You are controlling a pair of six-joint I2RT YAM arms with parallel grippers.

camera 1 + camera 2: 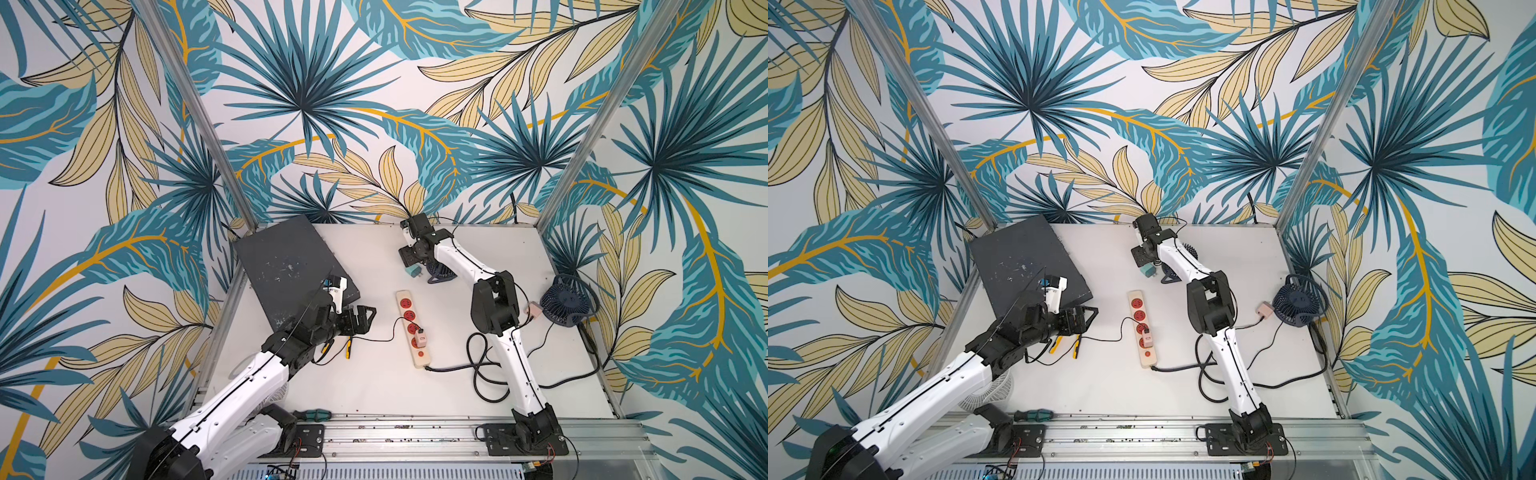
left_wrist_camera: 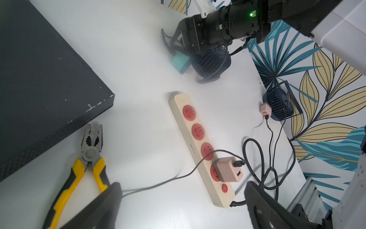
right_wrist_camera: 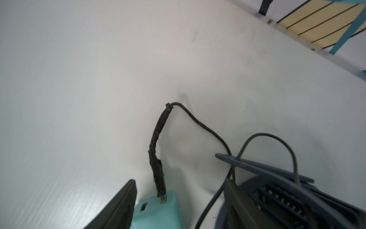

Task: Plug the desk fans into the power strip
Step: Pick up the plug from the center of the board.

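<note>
Your left gripper hung wide open and empty. Your right gripper stood with jaws apart astride the teal adapter, not clamping it. The power strip lay mid-table between the arms, and the print on its side was too small to read.

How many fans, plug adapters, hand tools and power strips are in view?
Fans: 3 (navy fan, second navy fan, white fan)
Adapters: 3 (plugged pink adapter, loose pink adapter, teal adapter)
Hand tools: 2 (pliers, screwdriver)
Power strip: 1
Total: 9
</note>
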